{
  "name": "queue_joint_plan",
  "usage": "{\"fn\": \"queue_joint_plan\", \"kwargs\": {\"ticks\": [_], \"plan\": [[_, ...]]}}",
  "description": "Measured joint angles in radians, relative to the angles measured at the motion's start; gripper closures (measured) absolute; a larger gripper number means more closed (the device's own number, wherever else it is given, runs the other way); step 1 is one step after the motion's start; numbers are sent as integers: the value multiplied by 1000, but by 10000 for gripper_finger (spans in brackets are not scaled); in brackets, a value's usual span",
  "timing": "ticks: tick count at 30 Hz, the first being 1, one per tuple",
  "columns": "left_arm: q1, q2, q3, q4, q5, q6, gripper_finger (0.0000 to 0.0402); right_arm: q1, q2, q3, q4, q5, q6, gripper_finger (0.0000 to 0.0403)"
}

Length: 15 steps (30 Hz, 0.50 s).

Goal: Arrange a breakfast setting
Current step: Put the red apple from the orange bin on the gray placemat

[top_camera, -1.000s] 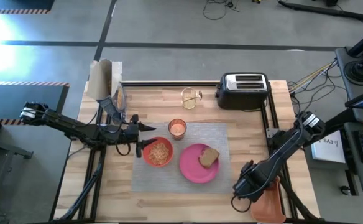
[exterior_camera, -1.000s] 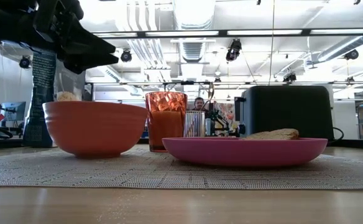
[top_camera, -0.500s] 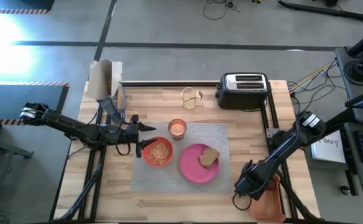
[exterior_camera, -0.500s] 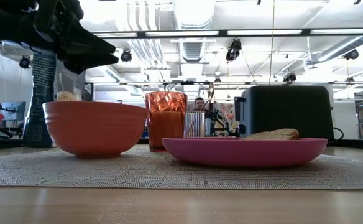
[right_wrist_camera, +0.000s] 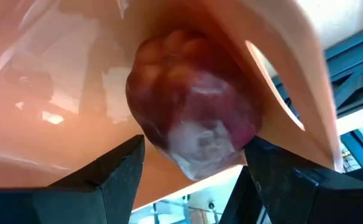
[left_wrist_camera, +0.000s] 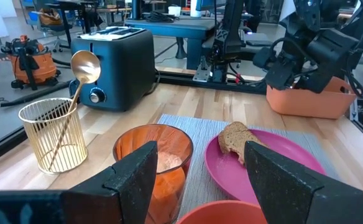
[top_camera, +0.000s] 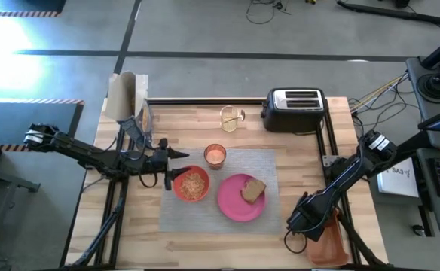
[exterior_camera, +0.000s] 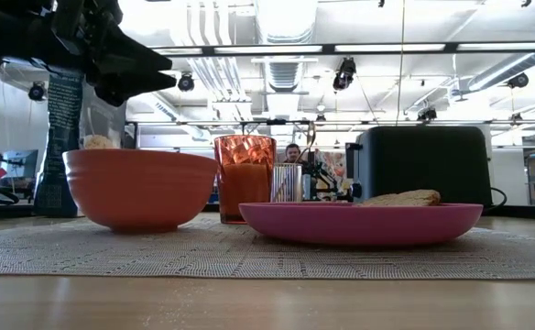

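Observation:
On the grey placemat (top_camera: 269,162) stand an orange-red bowl (top_camera: 192,184) of cereal, a pink plate (top_camera: 235,203) with a toast slice (top_camera: 253,190), and a glass (top_camera: 215,155) of orange drink. The spoon (left_wrist_camera: 84,67) stands in a gold wire holder (top_camera: 231,118). My left gripper (left_wrist_camera: 200,180) hovers open, level, over the bowl's left rim beside the glass. My right gripper (right_wrist_camera: 194,171) reaches down into the orange bin (top_camera: 331,245), open, with its fingers on either side of the red fruit (right_wrist_camera: 194,118) lying on the bin's floor. Whether they touch the fruit I cannot tell.
A black-and-silver toaster (top_camera: 295,108) stands at the table's far right. A tall cereal bag (top_camera: 126,98) stands at the far left corner. The bin sits at the near right corner, just inside the table's edge. Bare wood lies along the near edge.
My right gripper has sunk lower into the orange bin, shifting slightly toward the table's right edge, its fingers still apart. The left arm and the things on the placemat have kept still.

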Motion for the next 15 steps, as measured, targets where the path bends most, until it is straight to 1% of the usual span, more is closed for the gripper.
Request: {"fn": "queue_joint_plan", "kwargs": {"ticks": [6, 15], "plan": [[0, 0, 0, 4, 0, 0, 178, 0, -2, -6, 6, 9, -2, 148], [0, 0, 0, 4, 0, 0, 178, 0, 0, -6, 6, 24, -5, 202]]}}
